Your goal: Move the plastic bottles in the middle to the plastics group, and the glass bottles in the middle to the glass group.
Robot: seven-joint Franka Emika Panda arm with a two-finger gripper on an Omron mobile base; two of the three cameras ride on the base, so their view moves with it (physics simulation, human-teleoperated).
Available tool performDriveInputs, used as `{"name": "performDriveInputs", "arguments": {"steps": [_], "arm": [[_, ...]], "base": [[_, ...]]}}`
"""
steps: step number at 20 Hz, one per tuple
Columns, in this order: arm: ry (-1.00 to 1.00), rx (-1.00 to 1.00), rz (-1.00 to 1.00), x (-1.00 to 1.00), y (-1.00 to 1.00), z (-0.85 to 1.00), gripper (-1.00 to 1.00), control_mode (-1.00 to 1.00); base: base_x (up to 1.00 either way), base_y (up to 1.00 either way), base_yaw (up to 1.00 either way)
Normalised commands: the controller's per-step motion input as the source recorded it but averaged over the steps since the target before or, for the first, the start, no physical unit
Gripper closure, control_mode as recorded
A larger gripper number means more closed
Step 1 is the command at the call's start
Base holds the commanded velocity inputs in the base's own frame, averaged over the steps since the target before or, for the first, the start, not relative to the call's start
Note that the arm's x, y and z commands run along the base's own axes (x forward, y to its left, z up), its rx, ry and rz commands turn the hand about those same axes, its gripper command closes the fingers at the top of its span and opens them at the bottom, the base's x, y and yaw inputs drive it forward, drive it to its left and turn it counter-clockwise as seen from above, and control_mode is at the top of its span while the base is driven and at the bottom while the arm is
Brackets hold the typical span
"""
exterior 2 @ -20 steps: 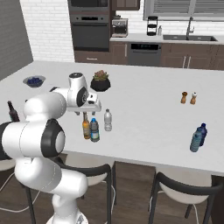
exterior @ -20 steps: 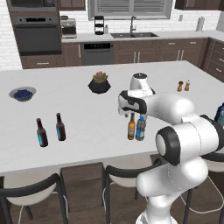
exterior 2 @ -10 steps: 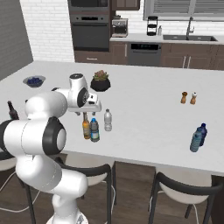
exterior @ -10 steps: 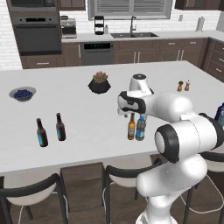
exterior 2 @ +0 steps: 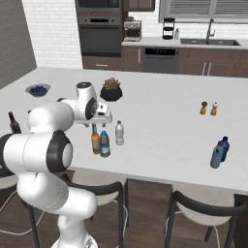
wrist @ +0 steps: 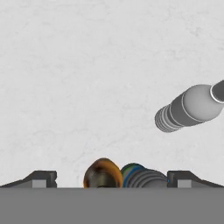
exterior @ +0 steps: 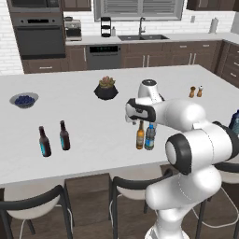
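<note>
No readable writing on any label, all too small. The amber bottle [exterior: 140,136] has a yellow-orange label band and the blue-label water bottle [exterior: 149,137] has a blue band; they stand upright, touching or just beside each other, near the front edge of the white counter [exterior: 93,126]. From the right base view the amber bottle [exterior 2: 95,140] is left of the blue-label water bottle [exterior 2: 104,145], and the pale water bottle [exterior 2: 119,133] with a dark grey cap stands just right of and a bit farther back than those two.

My gripper [exterior: 132,117] hangs over the counter just above the amber bottle's neck, not touching it as far as I can tell. In the hand view the fingers [wrist: 40,178] sit wide apart at the bottom corners with nothing gripped between them; the amber bottle top [wrist: 103,173] and the blue-label bottle top [wrist: 138,175] show low between them, and the pale bottle [wrist: 188,107] lies off to the upper right, well apart from the fingers.

Two dark brown bottles [exterior: 53,138] stand at the left near part of the counter, both with teal labels, far from my gripper. The blue-tinted bottles [exterior 2: 219,152] stand at the right near part of the counter. Also on the counter: a small bowl [exterior: 24,100] far left, a dark pot with a plant [exterior: 106,88] behind, salt and pepper shakers [exterior: 195,91] far right.
</note>
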Motion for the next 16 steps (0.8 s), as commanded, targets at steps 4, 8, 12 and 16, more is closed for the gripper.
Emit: {"name": "performDriveInputs", "arguments": {"steps": [4, 8, 12, 16], "arm": [[0.00, 0.00, 0.00, 0.00, 0.00, 0.00, 1.00, -1.00], [0.00, 0.00, 0.00, 0.00, 0.00, 0.00, 1.00, -1.00], [0.00, 0.00, 0.00, 0.00, 0.00, 0.00, 1.00, -1.00], [0.00, 0.00, 0.00, 0.00, 0.00, 0.00, 1.00, -1.00]], "base": [[0.00, 0.00, 0.00], [0.00, 0.00, 0.00], [0.00, 0.00, 0.00], [0.00, 0.00, 0.00]]}}
